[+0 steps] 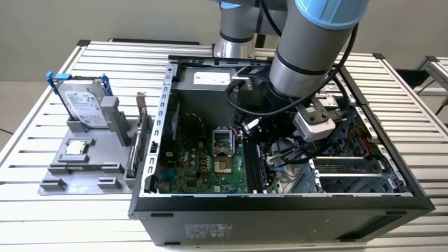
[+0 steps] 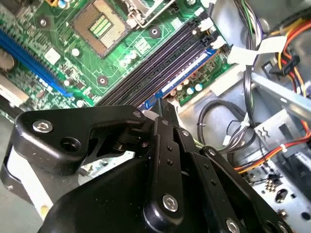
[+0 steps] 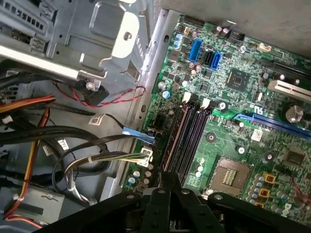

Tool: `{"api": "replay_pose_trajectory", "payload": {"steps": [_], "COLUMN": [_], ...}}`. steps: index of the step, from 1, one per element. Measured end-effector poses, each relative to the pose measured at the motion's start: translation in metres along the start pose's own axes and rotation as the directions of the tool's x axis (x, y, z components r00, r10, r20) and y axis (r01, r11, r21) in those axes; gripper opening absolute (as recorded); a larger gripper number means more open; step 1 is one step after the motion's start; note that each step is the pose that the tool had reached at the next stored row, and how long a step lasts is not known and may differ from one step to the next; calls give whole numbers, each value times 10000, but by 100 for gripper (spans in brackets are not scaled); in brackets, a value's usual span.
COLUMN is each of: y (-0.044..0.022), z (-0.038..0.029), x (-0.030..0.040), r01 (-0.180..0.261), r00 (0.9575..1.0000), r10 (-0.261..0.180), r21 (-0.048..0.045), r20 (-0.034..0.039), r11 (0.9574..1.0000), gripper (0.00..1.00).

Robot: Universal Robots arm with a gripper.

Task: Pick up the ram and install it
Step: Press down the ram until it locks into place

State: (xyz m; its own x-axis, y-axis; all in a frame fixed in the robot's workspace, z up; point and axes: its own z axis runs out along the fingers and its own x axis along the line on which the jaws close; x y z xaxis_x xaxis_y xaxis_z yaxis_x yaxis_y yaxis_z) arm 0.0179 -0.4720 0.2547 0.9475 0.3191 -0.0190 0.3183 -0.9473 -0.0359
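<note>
Arm, exterior view: reaches down from above into the open computer case (image 1: 280, 202), which lies on the slatted table (image 1: 42, 220).
Gripper, exterior view: the gripper (image 1: 269, 149) sits low inside the case, over the memory slots (image 1: 253, 168) on the side of the motherboard (image 1: 199, 163) toward the exterior view's right.
Bystanding parts, exterior view: the hard drive with blue rails (image 1: 84, 105) stands in a grey holder outside the case, well apart from the gripper.
Ram, second wrist view: the ram (image 2: 182, 75) appears as a thin bluish strip on edge in the outermost slot, parallel to the empty black slots (image 2: 160, 58) beside it.
Pincer state, second wrist view: the fingers are drawn together to a narrow tip (image 2: 165, 109) with no gap visible. Whether they pinch the stick's end or merely bear on it cannot be determined.
Long axis, first wrist view: the ram (image 3: 176, 138) runs straight away from the gripper (image 3: 167, 180), in line with the slot bank. Its near end meets the finger tip, and its far end lies by the white latches.
Neighbours, first wrist view: the CPU socket (image 3: 228, 177) lies just beyond the slots on one side, and the cable bundle (image 3: 73, 141) lies off the board edge on the other.
Task state, judged: the stick stands in its slot. Full seating cannot be confirmed.
</note>
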Motion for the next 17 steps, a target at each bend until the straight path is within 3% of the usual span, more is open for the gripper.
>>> {"api": "replay_pose_trajectory", "payload": {"steps": [4,8,12,17], "y": [0,-1,-1,-1], "z": [1,1,1,0], "x": [0,-1,-1,-2], "r01": [645,1233,1751,2395], "r00": [9979,9924,9845,9709], "r10": [-645,-1233,-1751,-2394], "r21": [-11,-20,-27,-35], "r20": [23,45,65,91], "r11": [9979,9924,9845,9709], "gripper": [0,0,0,0]}}
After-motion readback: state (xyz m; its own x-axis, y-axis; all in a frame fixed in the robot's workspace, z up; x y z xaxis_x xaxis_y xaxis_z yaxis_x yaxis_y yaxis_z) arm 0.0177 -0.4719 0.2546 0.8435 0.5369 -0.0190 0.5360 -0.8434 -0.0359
